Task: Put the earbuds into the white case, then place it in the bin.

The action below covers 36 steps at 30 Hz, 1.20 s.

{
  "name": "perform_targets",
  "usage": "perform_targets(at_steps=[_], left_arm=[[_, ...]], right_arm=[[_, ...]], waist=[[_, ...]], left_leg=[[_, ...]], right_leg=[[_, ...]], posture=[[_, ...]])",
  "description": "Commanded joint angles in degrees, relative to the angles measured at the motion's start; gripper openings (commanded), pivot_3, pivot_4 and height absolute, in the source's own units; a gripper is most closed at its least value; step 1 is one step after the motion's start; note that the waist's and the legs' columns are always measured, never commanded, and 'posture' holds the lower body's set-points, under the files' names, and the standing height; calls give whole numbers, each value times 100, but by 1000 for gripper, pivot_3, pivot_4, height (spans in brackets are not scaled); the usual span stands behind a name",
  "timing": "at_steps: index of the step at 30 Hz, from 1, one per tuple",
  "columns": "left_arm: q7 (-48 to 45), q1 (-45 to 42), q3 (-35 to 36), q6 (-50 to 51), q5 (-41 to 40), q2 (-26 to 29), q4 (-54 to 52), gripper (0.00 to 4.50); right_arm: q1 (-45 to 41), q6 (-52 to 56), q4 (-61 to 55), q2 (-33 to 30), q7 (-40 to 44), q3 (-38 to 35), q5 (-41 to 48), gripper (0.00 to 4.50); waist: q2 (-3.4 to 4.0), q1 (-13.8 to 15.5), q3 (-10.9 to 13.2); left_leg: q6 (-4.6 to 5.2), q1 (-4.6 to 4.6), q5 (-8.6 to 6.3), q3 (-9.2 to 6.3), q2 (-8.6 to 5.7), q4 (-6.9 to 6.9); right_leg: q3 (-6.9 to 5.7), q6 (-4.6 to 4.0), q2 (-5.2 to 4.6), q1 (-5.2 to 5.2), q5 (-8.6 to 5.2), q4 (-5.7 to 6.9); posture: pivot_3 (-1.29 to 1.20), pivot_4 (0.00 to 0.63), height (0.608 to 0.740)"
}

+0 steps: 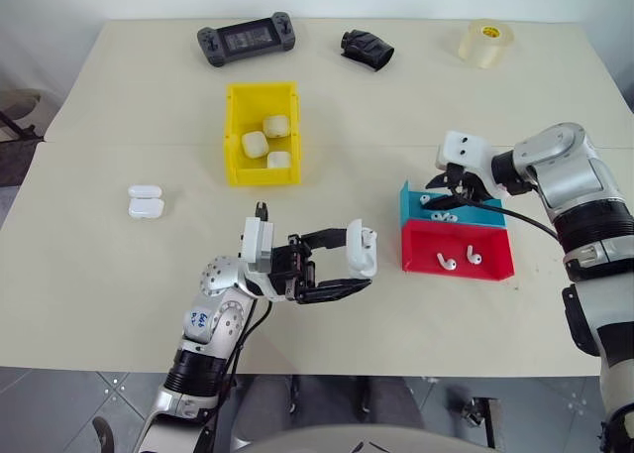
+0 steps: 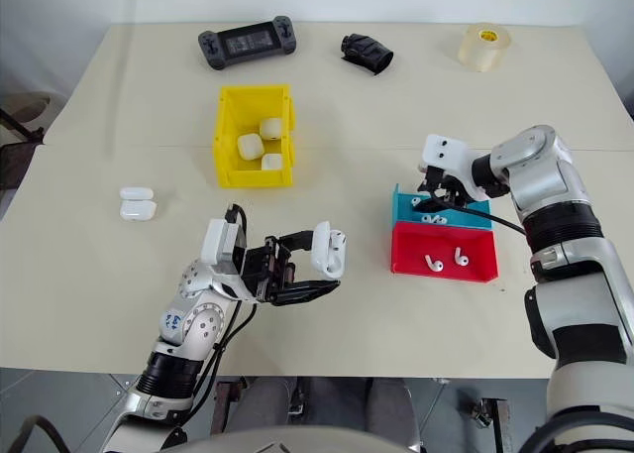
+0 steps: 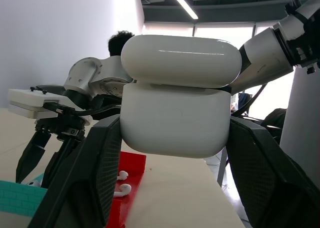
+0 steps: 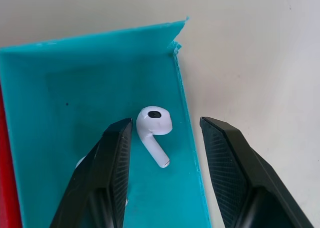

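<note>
- The left gripper (image 1: pixel 342 267) pinched the white case (image 1: pixel 362 250) over the table, lid up, well apart from the bin (image 1: pixel 262 134).
- The right gripper (image 4: pixel 165 163), half-spread, hung over the blue tray (image 4: pixel 60 88); one earbud (image 4: pixel 154 130) lay between its fingers, stem pointing back toward the wrist.

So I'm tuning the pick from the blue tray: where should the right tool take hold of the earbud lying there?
Probably across the rounded head of the earbud, coming down from above. It lies flat on the blue tray close to the side wall, its thin stem pointing back toward the right tool, whose fingers stand open either side. The head is the widest part; the stem looks likely to slip.
</note>
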Motion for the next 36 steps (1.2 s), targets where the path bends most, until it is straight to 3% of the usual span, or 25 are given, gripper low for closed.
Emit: perform_targets(at_steps=[1,7,14,19,24,29,33,36], left_arm=[[28,-47,20,-80,-74,-24,-218,2769],[44,-43,18,-75,-76,-16,-238,2769],[42,-62,20,-55,-78,10,-239,2769],[61,-81,29,-46,-85,9,-225,2769],[16,-115,35,-33,-111,26,-171,2769],[-5,-323,90,-32,-125,-18,69,2769],[-25,-530,149,-44,-125,-74,297,2769],[-98,-688,166,-105,-105,-153,499,2769]], right_arm=[[-9,-50,30,-7,80,-64,-75,2046],[34,-48,12,64,87,-78,-83,510],[101,1,-152,73,-22,-242,-4,511],[267,289,-839,-32,-114,-904,528,511],[1148,1073,-2705,-317,191,-1997,1825,511],[2475,2237,-4540,-315,-195,-3263,3253,511],[3382,3087,-5773,5,-904,-4093,4396,511],[4104,3700,-6896,750,-2042,-4649,5652,511]], waist=[[0,-1,0],[0,-11,0],[0,-26,0],[0,-22,0],[0,34,0],[-4,61,3],[-5,44,3],[-6,31,3]], left_leg=[[0,0,0,0,0,0],[-2,1,1,0,0,0],[-3,2,1,0,1,1],[-3,0,2,0,2,0],[-2,-1,1,-3,5,-5],[-1,-2,0,-9,4,-4],[-1,-1,1,-6,3,-2],[-2,5,1,-2,6,-2]], right_leg=[[0,0,0,0,0,0],[0,0,0,0,0,1],[1,0,1,1,0,3],[1,0,0,-1,0,3],[-1,0,-1,-2,0,0],[-7,3,-6,8,1,-4],[-5,3,-7,9,2,-5],[-2,3,-1,8,2,1]], posture=[[0,150,740],[0,150,740],[0,150,740],[0,150,740],[0,150,740],[0,150,740],[0,150,740],[0,150,740]])
